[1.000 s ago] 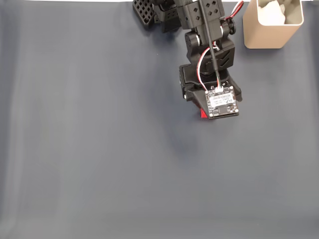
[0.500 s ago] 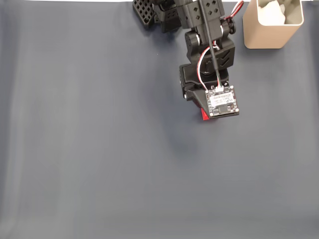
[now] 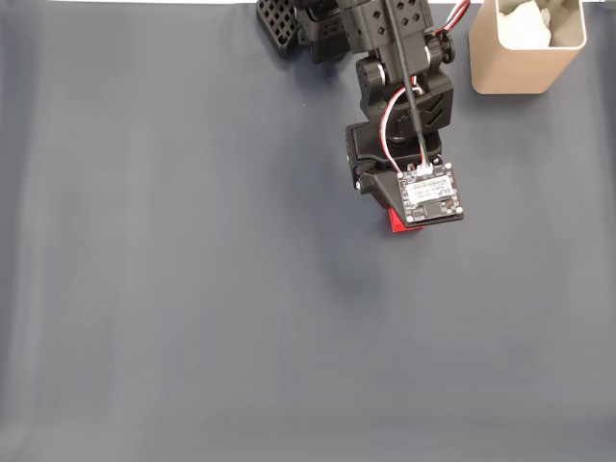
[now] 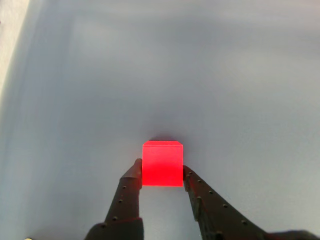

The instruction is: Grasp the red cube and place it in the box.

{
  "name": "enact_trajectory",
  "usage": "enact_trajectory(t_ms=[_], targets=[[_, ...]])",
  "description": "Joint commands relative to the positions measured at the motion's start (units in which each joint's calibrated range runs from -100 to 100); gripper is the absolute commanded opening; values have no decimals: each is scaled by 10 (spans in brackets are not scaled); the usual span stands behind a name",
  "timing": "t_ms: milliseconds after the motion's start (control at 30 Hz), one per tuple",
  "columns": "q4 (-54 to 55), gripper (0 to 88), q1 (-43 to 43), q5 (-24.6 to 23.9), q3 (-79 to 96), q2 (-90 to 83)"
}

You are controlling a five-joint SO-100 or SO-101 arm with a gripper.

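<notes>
In the wrist view the red cube (image 4: pixel 162 164) sits between my gripper's (image 4: pixel 161 172) two black fingers, one finger (image 4: pixel 131 181) touching its left face and the other finger (image 4: pixel 192 183) its right face, so the gripper is shut on it. From the fixed view a sliver of the red cube (image 3: pixel 396 221) peeks out under the wrist camera board, near the middle of the dark mat. The beige box (image 3: pixel 525 60) stands at the top right corner, open-topped with a pale inside, well apart from the cube.
The arm's black base and a black perforated part (image 3: pixel 277 23) sit at the top edge in the fixed view. The dark grey mat (image 3: pixel 192 289) spreads wide to the left and below. A pale strip (image 4: pixel 10 40) edges the wrist view's upper left.
The wrist and camera board have shifted very slightly to the right. The cube stays in about the same spot under the gripper.
</notes>
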State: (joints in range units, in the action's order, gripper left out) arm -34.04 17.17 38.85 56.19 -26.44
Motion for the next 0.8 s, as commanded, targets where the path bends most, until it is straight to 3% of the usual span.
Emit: enact_trajectory(t_ms=[0, 267, 767], targets=[[3, 113, 0, 8, -3, -25], [-65, 96, 6, 26, -21, -86], [-338, 45, 93, 41, -196, -162]])
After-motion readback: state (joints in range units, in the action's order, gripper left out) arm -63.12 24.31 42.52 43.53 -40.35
